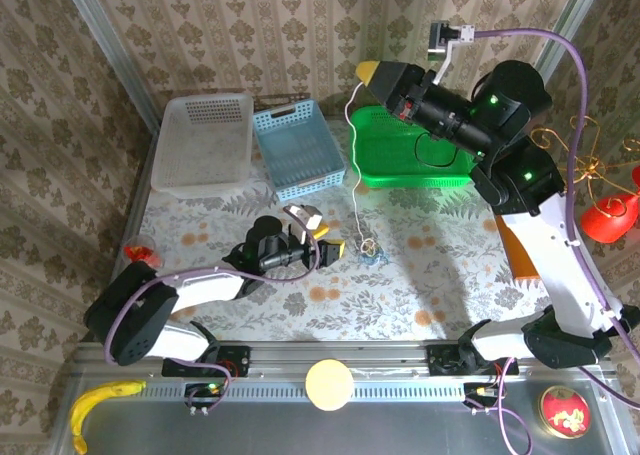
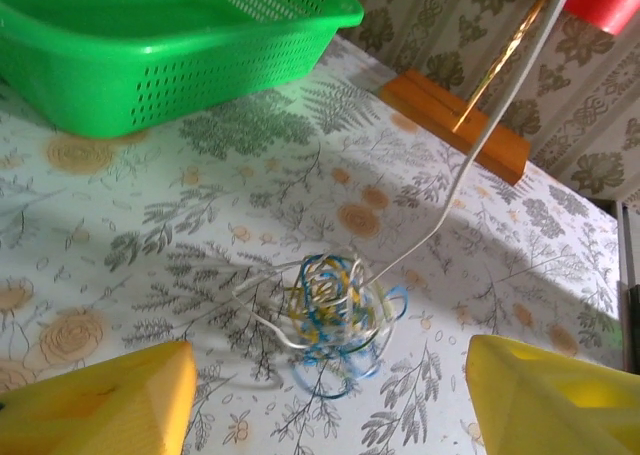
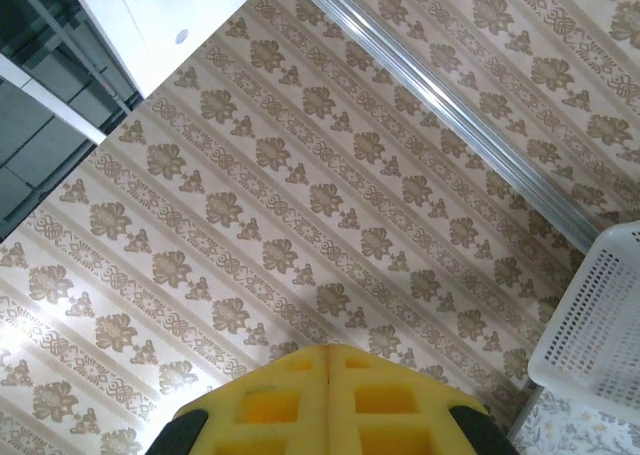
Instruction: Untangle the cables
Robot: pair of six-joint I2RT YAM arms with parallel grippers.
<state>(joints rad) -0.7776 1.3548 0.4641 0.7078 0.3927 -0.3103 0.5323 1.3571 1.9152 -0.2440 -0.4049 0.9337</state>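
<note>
The cables lie as a small knot (image 1: 368,248) of blue, yellow and pale loops on the flowered tablecloth, seen close up as a tangle (image 2: 335,310) in the left wrist view. One white cable (image 1: 353,165) rises out of it, a slack, curving strand (image 2: 470,165) running up to my right gripper (image 1: 368,73). That gripper is raised high over the green basket, its yellow pads (image 3: 330,395) pressed together; the strand itself is hidden between them. My left gripper (image 1: 322,233) hovers low over the table just left of the knot, open, with its yellow fingers (image 2: 100,405) either side of the tangle, not touching.
A green basket (image 1: 370,165) stands at the back right, a blue basket (image 1: 298,150) and a white basket (image 1: 205,140) to its left. An orange wooden stand (image 2: 455,120) with a red ornament (image 1: 610,215) is at the right. A banana (image 1: 100,400) lies by the near rail.
</note>
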